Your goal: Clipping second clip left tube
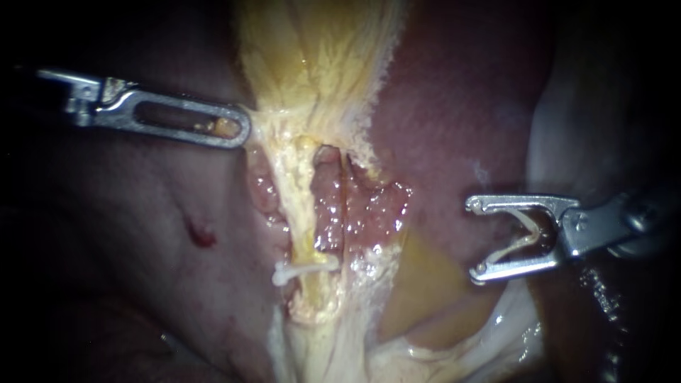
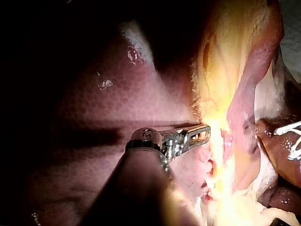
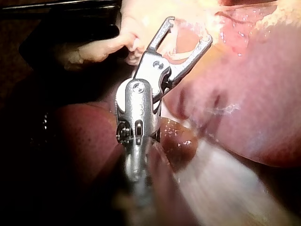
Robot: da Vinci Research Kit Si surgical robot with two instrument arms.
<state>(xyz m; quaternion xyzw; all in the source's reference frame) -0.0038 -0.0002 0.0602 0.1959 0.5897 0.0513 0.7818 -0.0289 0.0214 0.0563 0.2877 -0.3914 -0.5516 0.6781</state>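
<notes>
The right instrument (image 1: 473, 241), jaws open around an unfired white clip (image 1: 511, 250), faces the pale yellow left tube (image 1: 301, 213), which lies well off to its left and runs crosswise to it, a seated white clip (image 1: 305, 269) low on the tube, while the left instrument (image 1: 245, 131) has its jaws closed on fibrous yellow tissue (image 1: 319, 64) above.
</notes>
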